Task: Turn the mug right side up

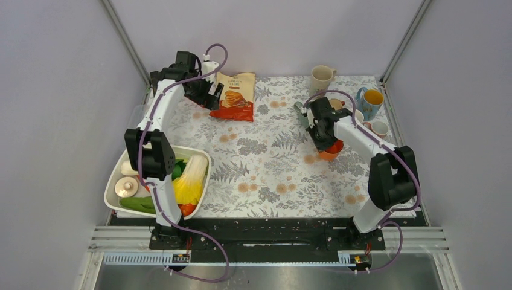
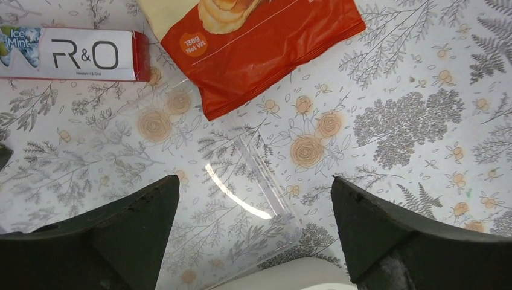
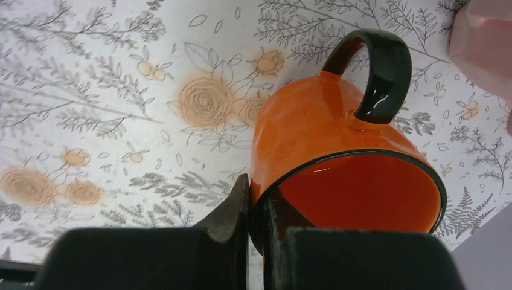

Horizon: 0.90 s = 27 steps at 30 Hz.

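1. At the right of the table (image 1: 265, 175), the orange mug (image 3: 326, 133) is held about upright, its mouth turned up.
2. Its rim is pinched by the right gripper (image 3: 256, 196), one finger inside, one outside.
3. That pinch should be let go next, now that the mouth faces up.
4. The left gripper (image 2: 253, 184) is spread wide, idle.

Upright orange mug (image 3: 302, 130), black handle
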Available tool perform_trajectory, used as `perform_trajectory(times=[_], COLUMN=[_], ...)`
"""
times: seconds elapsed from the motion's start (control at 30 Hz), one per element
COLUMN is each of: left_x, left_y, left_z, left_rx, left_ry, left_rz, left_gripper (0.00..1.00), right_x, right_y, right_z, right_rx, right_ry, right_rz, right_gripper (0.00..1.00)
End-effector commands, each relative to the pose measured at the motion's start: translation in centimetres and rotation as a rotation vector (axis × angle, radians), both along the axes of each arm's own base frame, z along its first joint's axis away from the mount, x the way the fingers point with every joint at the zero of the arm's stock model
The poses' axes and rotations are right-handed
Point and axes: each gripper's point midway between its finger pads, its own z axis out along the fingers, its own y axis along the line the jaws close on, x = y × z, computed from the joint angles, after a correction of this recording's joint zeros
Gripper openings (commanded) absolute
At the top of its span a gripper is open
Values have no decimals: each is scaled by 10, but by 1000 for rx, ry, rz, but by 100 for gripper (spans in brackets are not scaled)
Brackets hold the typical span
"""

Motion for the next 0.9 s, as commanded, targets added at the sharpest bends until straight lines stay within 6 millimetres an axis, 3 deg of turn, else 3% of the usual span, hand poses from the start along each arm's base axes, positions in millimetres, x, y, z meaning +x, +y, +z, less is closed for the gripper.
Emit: perform_trajectory(times=[0.0,0.17,0.23,0.3,0.33,0.4,0.53,0.57,0.77,0.87], left_x=[-3,-7,-6,-6,-6,-7,-9,-9,-6,-7], left_y=[18,22,22,21,21,21,17,16,9,7], left_z=[13,4,3,2,2,2,4,6,23,30], left_rx=[81,101,100,96,95,92,72,61,-24,-74], left_ry=[-51,-31,-28,-26,-25,-23,-24,-26,-84,-142], left_rz=[25,24,26,29,28,26,15,17,85,141], left_gripper=[99,99,99,99,99,99,99,99,99,99], right_x=[26,29,30,29,28,26,25,26,35,40], right_y=[-5,-7,-10,-11,-11,-11,-13,-13,-14,-28], right_z=[-9,-27,-30,-31,-30,-24,2,10,75,100], right_rx=[-55,-46,-62,-68,-66,-60,-49,-44,19,112], right_ry=[-61,-67,-65,-59,-56,-63,-124,-146,-332,-463], right_rz=[1,-6,-14,-12,-7,-5,-9,-4,-11,-112], right_gripper=[0,0,6,27,44,58,75,86,91,91])
